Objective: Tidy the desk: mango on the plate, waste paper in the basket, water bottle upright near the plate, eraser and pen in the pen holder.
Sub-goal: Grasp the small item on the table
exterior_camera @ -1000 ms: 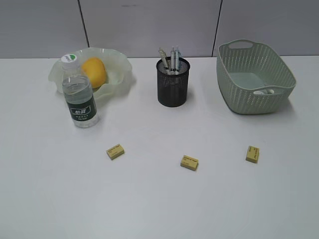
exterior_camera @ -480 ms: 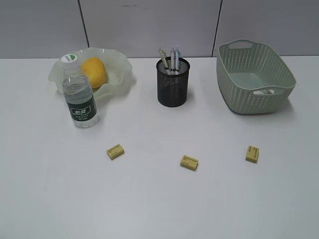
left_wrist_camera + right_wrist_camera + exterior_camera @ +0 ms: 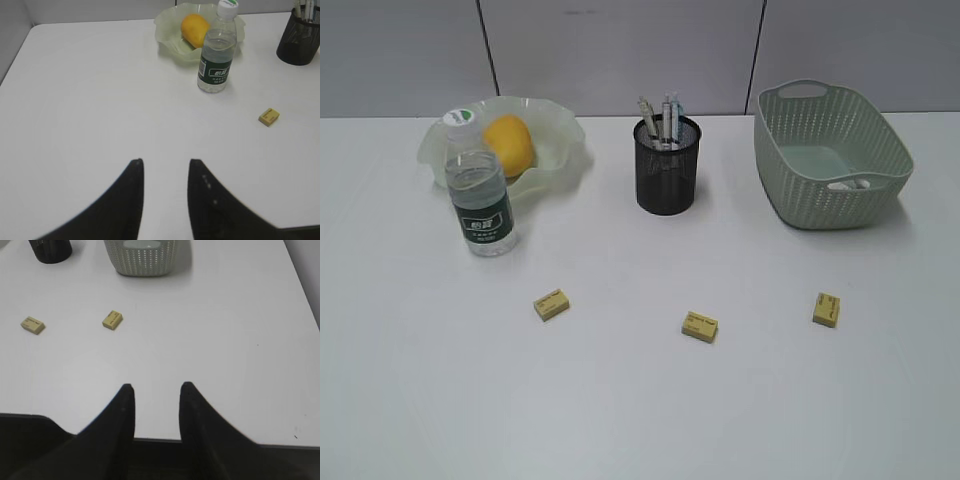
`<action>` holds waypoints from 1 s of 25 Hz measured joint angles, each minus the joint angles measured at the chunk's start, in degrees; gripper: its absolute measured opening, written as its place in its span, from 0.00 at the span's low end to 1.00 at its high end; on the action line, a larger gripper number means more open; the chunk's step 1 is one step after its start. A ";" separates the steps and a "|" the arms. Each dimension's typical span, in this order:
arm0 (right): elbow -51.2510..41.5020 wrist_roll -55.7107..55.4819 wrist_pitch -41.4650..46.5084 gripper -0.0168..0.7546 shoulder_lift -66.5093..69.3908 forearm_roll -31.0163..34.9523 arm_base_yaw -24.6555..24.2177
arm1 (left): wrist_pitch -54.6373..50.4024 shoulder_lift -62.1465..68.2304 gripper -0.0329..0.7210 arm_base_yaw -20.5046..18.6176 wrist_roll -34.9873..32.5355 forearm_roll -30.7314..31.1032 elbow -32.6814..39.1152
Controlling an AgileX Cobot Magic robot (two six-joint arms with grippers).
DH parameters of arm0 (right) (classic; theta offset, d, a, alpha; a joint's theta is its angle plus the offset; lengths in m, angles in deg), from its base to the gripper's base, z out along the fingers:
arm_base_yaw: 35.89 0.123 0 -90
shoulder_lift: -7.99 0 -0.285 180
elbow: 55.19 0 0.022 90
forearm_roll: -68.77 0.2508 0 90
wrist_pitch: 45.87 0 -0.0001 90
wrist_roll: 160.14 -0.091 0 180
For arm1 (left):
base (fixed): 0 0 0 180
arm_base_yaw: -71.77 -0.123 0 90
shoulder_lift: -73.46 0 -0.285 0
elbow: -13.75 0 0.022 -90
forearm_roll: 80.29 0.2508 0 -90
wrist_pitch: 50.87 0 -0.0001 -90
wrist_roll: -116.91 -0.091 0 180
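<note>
My left gripper (image 3: 165, 167): jaws apart, nothing between them, hanging over bare white table (image 3: 640, 400) well short of any object. My right gripper (image 3: 156, 390): jaws likewise apart and empty, over the table's near right edge.

Count, working outward.

Erasers, three, all small yellow blocks lying flat on the table, well apart from one another: left eraser (image 3: 551, 304), nearest the bottle; middle eraser (image 3: 700, 326); right eraser (image 3: 826, 309), in front of the basket. My left wrist view catches only the left one; my right wrist view catches the middle and right ones.

Water bottle (image 3: 478, 187), one: upright, white cap on, dark green label, standing just in front of the plate's near rim.

Plate (image 3: 560, 135), one: pale green, ruffled rim, far left of the table.

Mango (image 3: 509, 145), one: yellow-orange, sitting in the plate.

Pen holder (image 3: 668, 167), one: black mesh cup, far centre. Pens (image 3: 661, 119) stick up out of it; I make out about three, exact count uncertain.

Basket (image 3: 830, 155), one: pale green, woven-pattern sides, far right. Something small and white lies at its inner near wall, mostly hidden; I cannot tell whether it is the waste paper.
</note>
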 joint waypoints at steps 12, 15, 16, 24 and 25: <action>-2.69 0.28 -6.27 0.36 0.00 -1.22 0.00 | 0.00 0.00 0.36 0.00 0.00 -0.05 0.00; -2.69 0.28 -6.33 0.36 0.00 -1.26 0.00 | 0.00 0.00 0.36 0.00 0.00 -0.05 0.00; -2.69 0.28 -6.39 0.36 0.00 -1.28 0.00 | 0.00 0.00 0.36 0.00 0.00 -0.05 0.00; -2.69 0.41 -6.61 0.36 0.00 -1.28 0.00 | 0.00 0.00 0.36 0.00 0.00 -0.05 0.00; -2.69 0.41 -6.67 0.36 0.00 -1.28 0.00 | 0.00 0.00 0.36 0.00 0.00 -0.05 0.00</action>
